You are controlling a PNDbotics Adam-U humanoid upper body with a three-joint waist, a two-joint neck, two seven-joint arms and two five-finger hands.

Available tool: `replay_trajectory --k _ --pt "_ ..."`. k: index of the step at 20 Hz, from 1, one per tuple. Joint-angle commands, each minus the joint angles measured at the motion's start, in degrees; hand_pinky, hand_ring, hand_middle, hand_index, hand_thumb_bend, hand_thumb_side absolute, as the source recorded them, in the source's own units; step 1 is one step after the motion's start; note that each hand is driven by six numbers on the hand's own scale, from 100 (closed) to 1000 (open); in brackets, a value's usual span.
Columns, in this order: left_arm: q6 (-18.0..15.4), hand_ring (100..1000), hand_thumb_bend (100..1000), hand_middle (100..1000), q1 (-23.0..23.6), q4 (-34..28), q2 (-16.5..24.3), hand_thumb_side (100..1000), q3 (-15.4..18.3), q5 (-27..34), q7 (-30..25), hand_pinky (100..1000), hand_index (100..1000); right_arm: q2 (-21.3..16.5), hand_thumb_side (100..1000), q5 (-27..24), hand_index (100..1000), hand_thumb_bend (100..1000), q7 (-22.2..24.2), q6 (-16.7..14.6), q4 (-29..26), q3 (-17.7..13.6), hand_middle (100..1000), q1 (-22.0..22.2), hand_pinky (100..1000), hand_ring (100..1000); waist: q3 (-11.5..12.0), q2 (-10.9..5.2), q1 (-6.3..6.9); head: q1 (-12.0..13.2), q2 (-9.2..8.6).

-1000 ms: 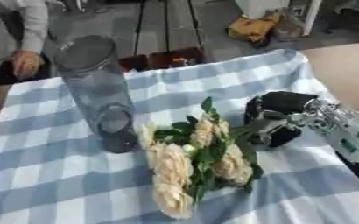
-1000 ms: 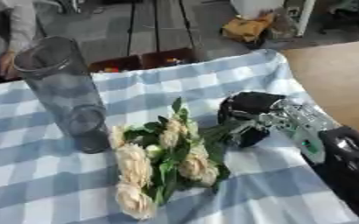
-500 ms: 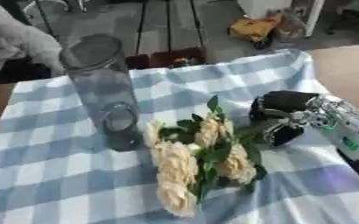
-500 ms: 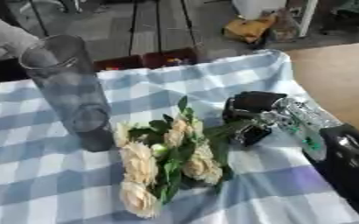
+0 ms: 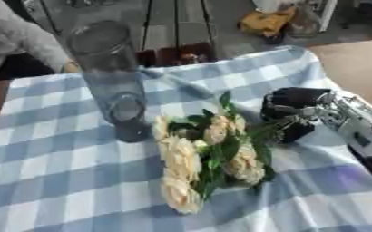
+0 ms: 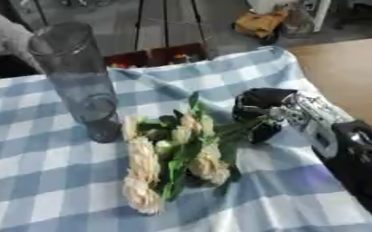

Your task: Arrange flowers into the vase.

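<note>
We see the right robot hand (image 5: pixel 294 115) come in from the right, its fingers curled around the green stems of the flowers (image 5: pixel 201 154). The cream blooms of the bunch lie to its left on the blue and white checked cloth (image 5: pixel 54 181) that covers the surface. The tall clear glass vase (image 5: pixel 110 77) stands upright just beside the blooms, on their far left. The left robot hand is not visible.
</note>
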Motion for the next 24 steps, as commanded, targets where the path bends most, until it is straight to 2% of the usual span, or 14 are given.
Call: replay_trajectory --k 1,6,8,10,14,15,17,24 --pt "-0.05 999 100 989 -0.63 -1.04 1.03 1000 0.29 0.15 -0.11 684 1000 -0.92 343 0.17 169 100 -0.16 0.47 0.23 -0.41 130 -1.15 441 210 0.15 -0.95 -0.23 -0.06 0.34" --pt "-0.03 998 100 989 -0.52 -1.04 1.09 1000 0.37 0.08 -0.22 685 1000 -0.76 344 -0.65 109 100 -0.64 0.80 0.39 -0.65 100 -1.31 385 152 0.29 -0.89 -0.16 0.07 0.48" --pt "-0.04 998 100 988 -0.52 -1.04 1.13 1000 0.38 0.09 -0.27 685 1000 -0.93 360 -1.34 100 100 -0.43 0.80 -0.11 -0.72 100 -1.40 355 124 0.20 -0.91 -0.21 0.16 0.51" --pt "0.02 998 100 988 -0.53 -1.04 1.15 1000 0.34 0.06 -0.39 684 1000 -1.07 412 -1.82 100 100 -0.56 1.05 -0.58 -0.89 100 -1.49 315 100 0.13 -0.96 -0.28 0.22 0.48" --pt "0.08 998 100 988 -0.55 -1.04 1.15 1000 0.33 0.01 -0.51 684 1000 -1.22 412 -2.16 100 100 -0.83 1.46 -1.07 -0.90 100 -1.43 315 100 0.11 -0.99 -0.31 0.25 0.46" --pt "0.09 997 100 987 -0.53 -1.04 1.15 1000 0.33 0.01 -0.51 684 1000 -1.24 484 -2.23 100 157 -0.88 1.54 -1.19 -0.97 100 -1.50 197 100 0.10 -1.04 -0.31 0.27 0.45" --pt "0.10 996 100 987 -0.41 -1.04 1.24 1000 0.39 -0.06 -0.58 685 1000 -1.46 508 -2.93 100 110 -1.91 1.67 -2.67 -2.03 100 -1.76 162 100 0.06 -1.26 -0.32 0.40 0.32" --pt "0.16 996 100 986 -0.39 -1.04 1.37 1000 0.44 -0.18 -0.85 685 1000 -2.49 529 -4.57 100 100 -7.64 3.11 -5.60 -2.67 100 -0.87 129 100 -0.10 -1.64 -0.25 0.25 0.03"
